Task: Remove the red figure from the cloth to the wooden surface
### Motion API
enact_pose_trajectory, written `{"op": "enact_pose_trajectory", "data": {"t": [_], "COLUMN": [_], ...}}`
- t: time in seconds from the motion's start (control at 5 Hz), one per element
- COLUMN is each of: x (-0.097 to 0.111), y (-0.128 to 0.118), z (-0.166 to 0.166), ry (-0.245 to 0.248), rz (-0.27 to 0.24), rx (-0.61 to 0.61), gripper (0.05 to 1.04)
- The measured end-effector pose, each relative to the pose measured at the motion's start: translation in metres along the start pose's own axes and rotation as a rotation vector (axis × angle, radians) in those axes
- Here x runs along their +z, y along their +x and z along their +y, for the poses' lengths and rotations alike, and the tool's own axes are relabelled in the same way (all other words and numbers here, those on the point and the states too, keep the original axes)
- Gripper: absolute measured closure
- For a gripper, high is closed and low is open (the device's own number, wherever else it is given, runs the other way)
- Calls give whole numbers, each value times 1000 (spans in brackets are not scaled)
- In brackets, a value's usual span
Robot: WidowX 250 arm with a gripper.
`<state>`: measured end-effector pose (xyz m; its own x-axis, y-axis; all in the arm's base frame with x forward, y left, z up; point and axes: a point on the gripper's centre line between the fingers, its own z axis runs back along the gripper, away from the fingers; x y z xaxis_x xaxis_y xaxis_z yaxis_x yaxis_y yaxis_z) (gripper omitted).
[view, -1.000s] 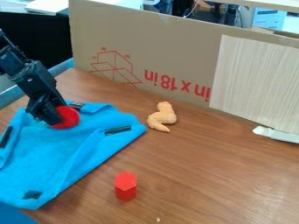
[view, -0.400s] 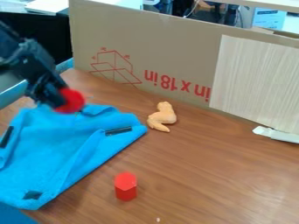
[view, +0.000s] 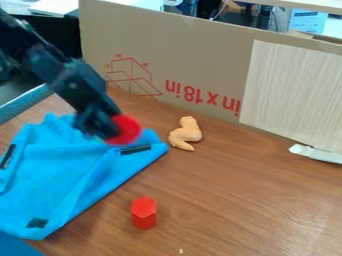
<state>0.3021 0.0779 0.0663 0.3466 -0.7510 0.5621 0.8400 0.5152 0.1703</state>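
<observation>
The black gripper (view: 100,127) hangs over the upper right part of the blue cloth (view: 60,175), shut on a round red figure (view: 125,130). The red figure's left side is hidden behind the gripper, and it appears held above the cloth's upper right area. Brown wood grain marks the wooden surface (view: 234,200), which extends to the right of the cloth.
A tan chicken wing toy (view: 186,133) lies just right of the cloth and the held figure. Nearer the front stands a red hexagonal block (view: 143,213). A cardboard panel (view: 200,65) walls off the back, with a white strip (view: 316,153) at its right foot.
The gripper has lifted the red figure from the cloth and carried it to the right. The cloth's upper edge has shifted a little; the toy and the block have stayed put.
</observation>
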Motion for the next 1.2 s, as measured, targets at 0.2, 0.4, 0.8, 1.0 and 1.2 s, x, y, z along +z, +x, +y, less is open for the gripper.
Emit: {"op": "enact_pose_trajectory", "data": {"t": [0.2, 0.4, 0.8, 1.0, 1.2], "x": [-29, -41, -66, -59, -34], "y": [26, 41, 62, 49, 27], "z": [-20, -17, -20, -19, -6], "ry": [-37, -9, -7, -14, -1], "rz": [0, -39, -32, -19, -21], "rx": [-6, 16, 36, 26, 65], "gripper": [679, 679, 266, 85, 81]}}
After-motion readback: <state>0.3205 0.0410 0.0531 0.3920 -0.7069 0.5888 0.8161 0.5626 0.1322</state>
